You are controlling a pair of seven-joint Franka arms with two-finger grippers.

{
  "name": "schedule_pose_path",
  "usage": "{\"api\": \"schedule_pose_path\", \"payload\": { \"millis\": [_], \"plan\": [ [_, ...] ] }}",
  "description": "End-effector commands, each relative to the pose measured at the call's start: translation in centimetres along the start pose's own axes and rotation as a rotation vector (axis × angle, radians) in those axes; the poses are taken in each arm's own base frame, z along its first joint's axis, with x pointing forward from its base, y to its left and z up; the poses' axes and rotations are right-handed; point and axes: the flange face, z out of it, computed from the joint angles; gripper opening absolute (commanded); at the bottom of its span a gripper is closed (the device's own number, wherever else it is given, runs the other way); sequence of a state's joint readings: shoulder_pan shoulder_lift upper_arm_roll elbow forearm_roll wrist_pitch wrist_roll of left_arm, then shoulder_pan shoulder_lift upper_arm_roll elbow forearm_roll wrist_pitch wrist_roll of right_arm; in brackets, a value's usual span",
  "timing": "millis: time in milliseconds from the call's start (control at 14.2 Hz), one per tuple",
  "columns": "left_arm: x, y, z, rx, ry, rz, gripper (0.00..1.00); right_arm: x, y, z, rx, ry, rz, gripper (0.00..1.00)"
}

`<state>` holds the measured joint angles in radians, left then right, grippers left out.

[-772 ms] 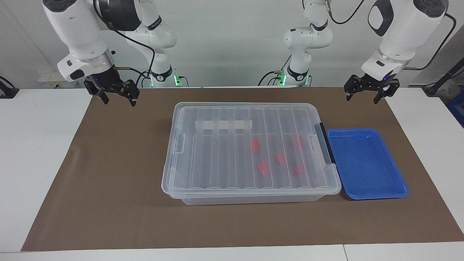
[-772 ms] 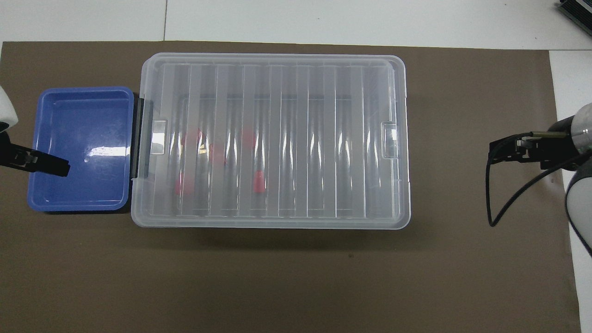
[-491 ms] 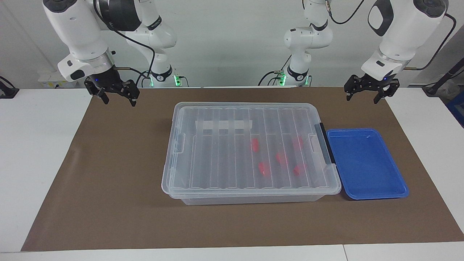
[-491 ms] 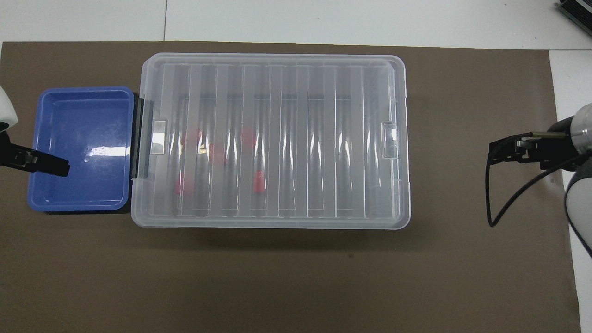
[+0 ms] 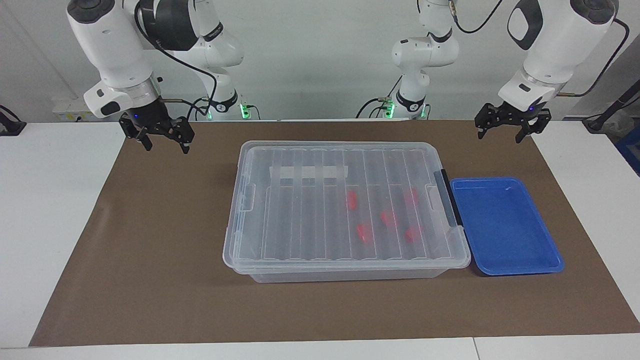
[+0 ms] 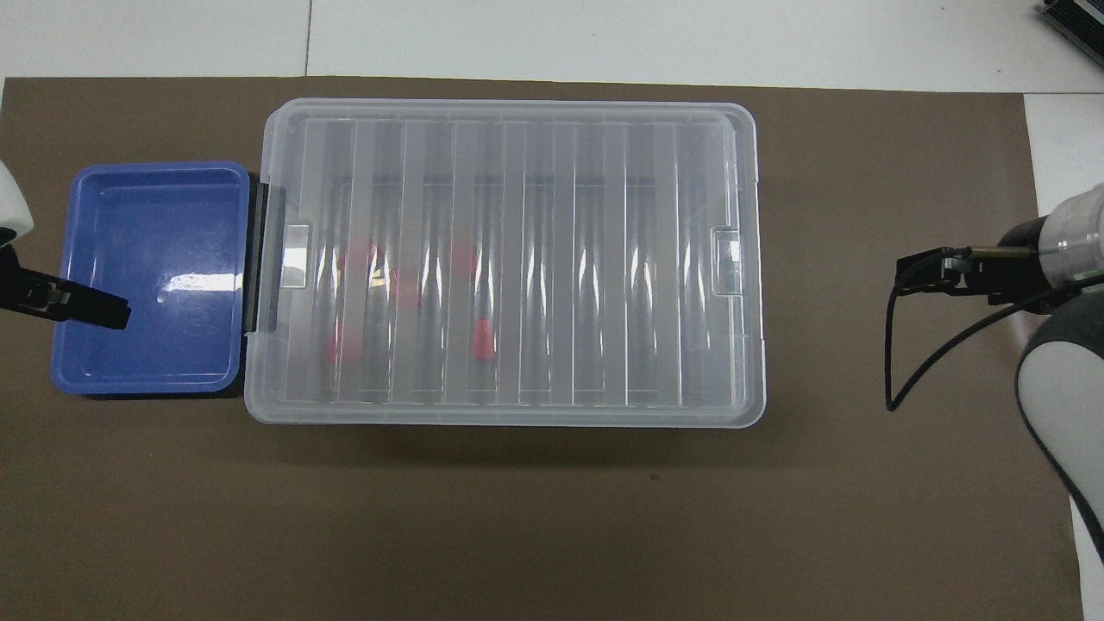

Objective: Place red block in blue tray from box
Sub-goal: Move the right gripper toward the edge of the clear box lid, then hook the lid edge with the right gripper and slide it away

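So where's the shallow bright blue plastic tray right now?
The shallow bright blue plastic tray sits on the brown mat at the left arm's end, tight against the clear box's black latch.

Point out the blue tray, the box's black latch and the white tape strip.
blue tray (image 5: 505, 227): facing view, bare floor.
black latch (image 5: 448, 202): facing view, middle of the bar on the box end beside the tray.
white tape strip (image 5: 307, 173): facing view, middle of the strip.

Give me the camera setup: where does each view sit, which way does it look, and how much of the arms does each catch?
Facing view: high across the table, looking at the robots; both arms show in part, cut off at the top, left gripper and right gripper raised and open.
Overhead view: high above the robots' end, looking steeply down; only the left gripper's tip and the right wrist show.
Shared: the lidded box, red blocks inside, blue tray beside it, mirrored half a turn.
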<state>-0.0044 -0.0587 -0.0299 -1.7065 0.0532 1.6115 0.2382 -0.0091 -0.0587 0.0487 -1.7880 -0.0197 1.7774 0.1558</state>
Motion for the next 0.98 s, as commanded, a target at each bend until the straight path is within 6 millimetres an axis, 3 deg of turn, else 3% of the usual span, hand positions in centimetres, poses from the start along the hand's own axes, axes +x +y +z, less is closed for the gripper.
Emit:
{"api": "schedule_pose_path", "payload": {
  "millis": [0,281,491,632,912],
  "plan": [
    [-0.9,-0.1,-0.1,0.009,0.011,-0.004,1.0,-1.2,-2.0,1.8,0.02,0.037,0.0,1.0],
    [-0.9,-0.1,-0.1,0.009,0.011,-0.004,1.0,-0.6,-6.6,4.9,0.042,0.093,-0.067,1.0],
    [-0.8,-0.1,-0.1,0.008,0.01,-0.004,1.0,0.1,-8.0,7.9,0.055,0.122,-0.052,0.99],
    [-0.8,-0.1,-0.1,0.008,0.01,-0.004,1.0,-0.6,-10.0,8.7,0.059,0.117,-0.087,0.98],
    [-0.9,-0.1,-0.1,0.009,0.011,-0.004,1.0,-1.5,-11.3,10.5,0.055,0.094,-0.109,0.97]
  ]
}}
